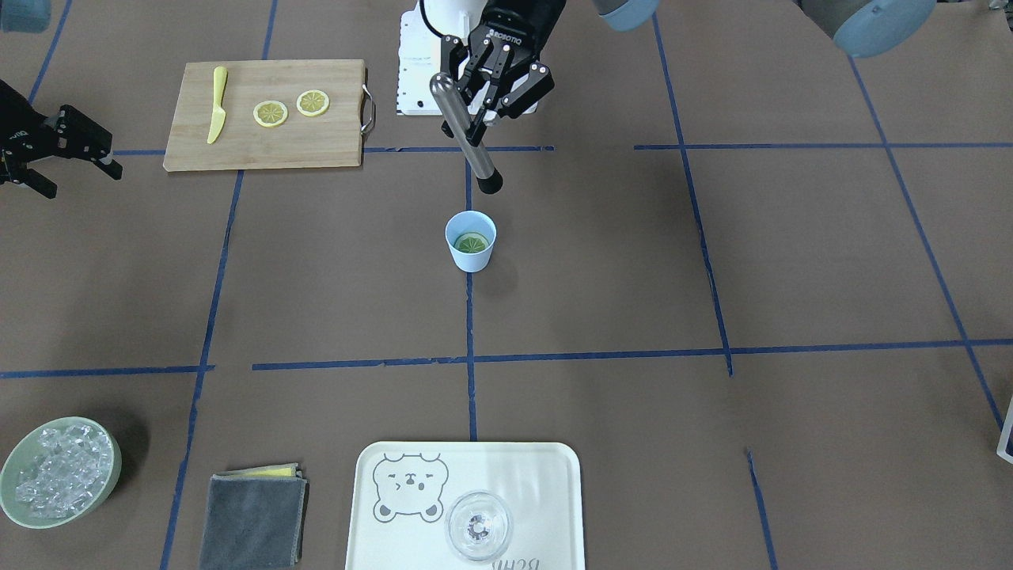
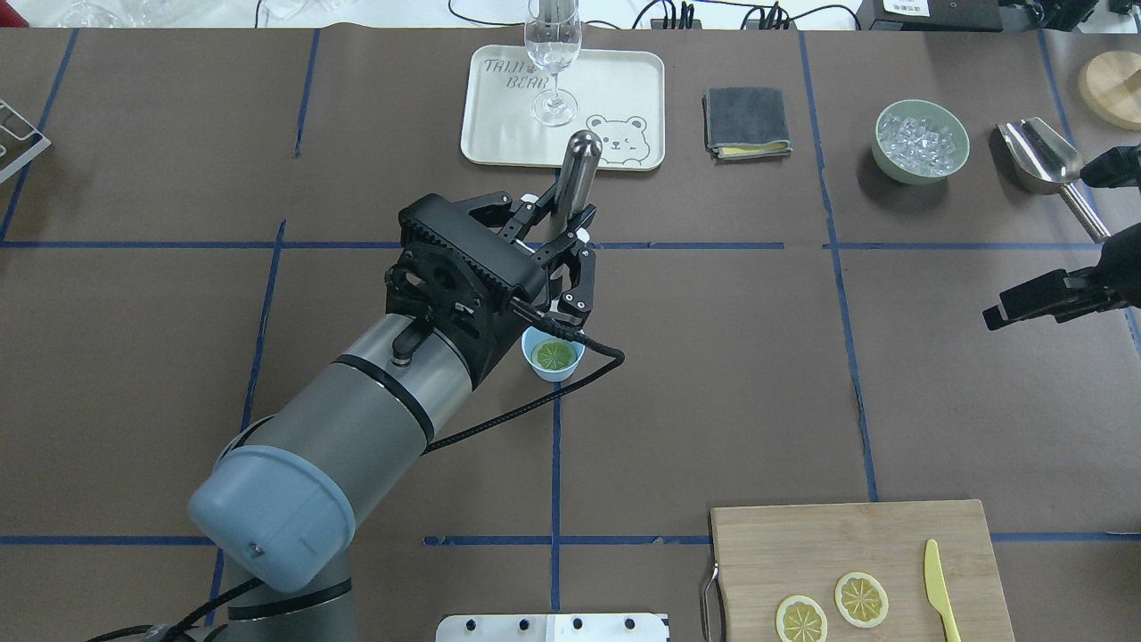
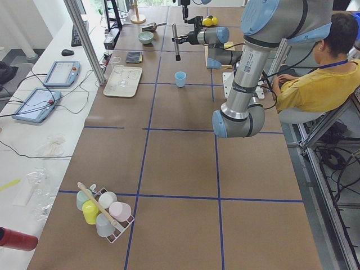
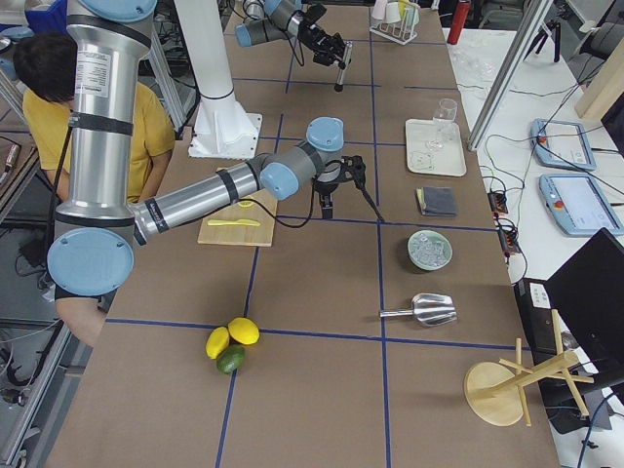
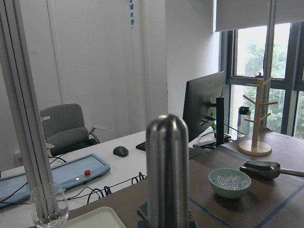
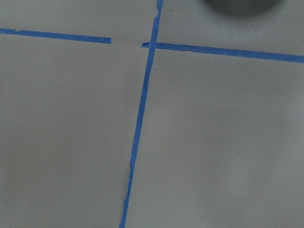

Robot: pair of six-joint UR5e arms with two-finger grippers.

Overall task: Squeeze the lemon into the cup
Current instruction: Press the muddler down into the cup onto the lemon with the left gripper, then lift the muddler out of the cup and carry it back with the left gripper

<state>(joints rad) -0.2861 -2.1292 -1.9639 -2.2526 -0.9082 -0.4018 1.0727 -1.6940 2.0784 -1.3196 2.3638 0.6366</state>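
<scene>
The light-blue cup stands at the table's middle with one lemon slice lying flat inside it. It also shows in the overhead view. My left gripper is shut on a steel muddler, held tilted with its black tip just above the cup on the robot's side. Two more lemon slices lie on the cutting board. My right gripper is open and empty, far off to the side.
A yellow knife lies on the board. A tray holds a clear glass. A green bowl of ice, a grey cloth and a metal scoop lie along the far edge.
</scene>
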